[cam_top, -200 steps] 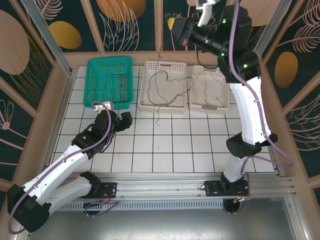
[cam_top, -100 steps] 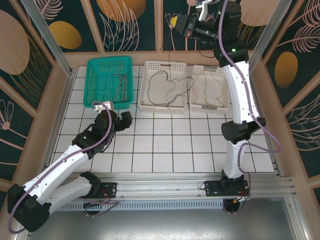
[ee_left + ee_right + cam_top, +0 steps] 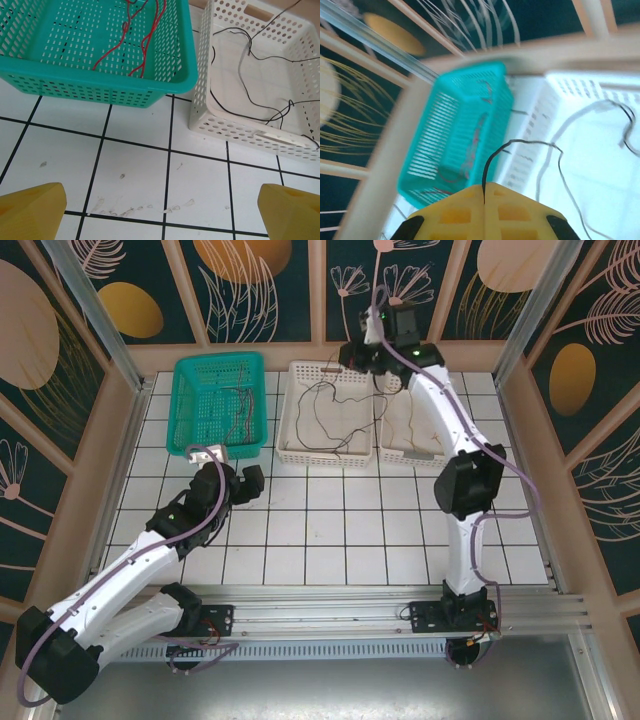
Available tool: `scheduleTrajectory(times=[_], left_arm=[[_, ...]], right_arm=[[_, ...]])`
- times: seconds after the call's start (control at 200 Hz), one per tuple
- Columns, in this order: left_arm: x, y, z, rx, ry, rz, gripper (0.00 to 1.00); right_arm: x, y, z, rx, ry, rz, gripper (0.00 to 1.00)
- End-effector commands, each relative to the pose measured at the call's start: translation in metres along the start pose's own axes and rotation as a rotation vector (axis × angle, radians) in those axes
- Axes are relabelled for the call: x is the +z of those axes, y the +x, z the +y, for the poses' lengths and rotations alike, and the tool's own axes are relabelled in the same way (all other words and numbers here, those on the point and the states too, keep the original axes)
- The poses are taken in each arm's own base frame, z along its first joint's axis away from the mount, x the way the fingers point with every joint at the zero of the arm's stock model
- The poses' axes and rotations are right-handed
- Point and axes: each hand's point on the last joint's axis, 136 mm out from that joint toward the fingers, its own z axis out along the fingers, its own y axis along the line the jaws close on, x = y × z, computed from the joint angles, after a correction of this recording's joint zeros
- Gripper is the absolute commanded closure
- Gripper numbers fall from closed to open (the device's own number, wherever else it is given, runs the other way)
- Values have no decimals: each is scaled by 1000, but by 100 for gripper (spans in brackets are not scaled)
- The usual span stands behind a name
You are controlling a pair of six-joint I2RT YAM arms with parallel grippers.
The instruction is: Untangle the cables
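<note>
My right gripper (image 3: 352,358) hangs over the back rim of the middle white basket (image 3: 290,425). It is shut (image 3: 484,196) on the end of a thin black cable (image 3: 520,143). The black cable (image 3: 322,412) trails down from it and loops inside that basket. Red cables (image 3: 238,405) lie in the green basket (image 3: 185,390). A tan cable (image 3: 405,418) lies in the right white basket (image 3: 448,440). My left gripper (image 3: 240,485) hovers open over the tiles in front of the green basket. Nothing lies between its yellow fingertips (image 3: 31,209).
The three baskets stand in a row along the back of the tiled floor (image 3: 340,530). Wooden walls (image 3: 100,440) enclose the cell on the left, back and right. The left wrist view shows the green basket (image 3: 100,75) beside the white basket (image 3: 220,125), with red cables (image 3: 145,45) and the black cable (image 3: 250,100) inside.
The right arm swung down from high above to the back rim of the middle basket, still pinching the black cable. The cable's tail left the tiles and now lies inside. The left arm is still.
</note>
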Motion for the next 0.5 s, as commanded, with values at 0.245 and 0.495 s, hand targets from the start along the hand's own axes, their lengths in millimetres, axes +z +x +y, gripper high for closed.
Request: scheduleTrajectory(times=[0.245,0.495], left_arm=[[-1,0,-1,7,17,-13,2],[-1,1,-3,6,30,-8,2]], right_arm=[[-8,13,-60,2,339,-10,38],[-34,28,-101,24,500,-19,30]])
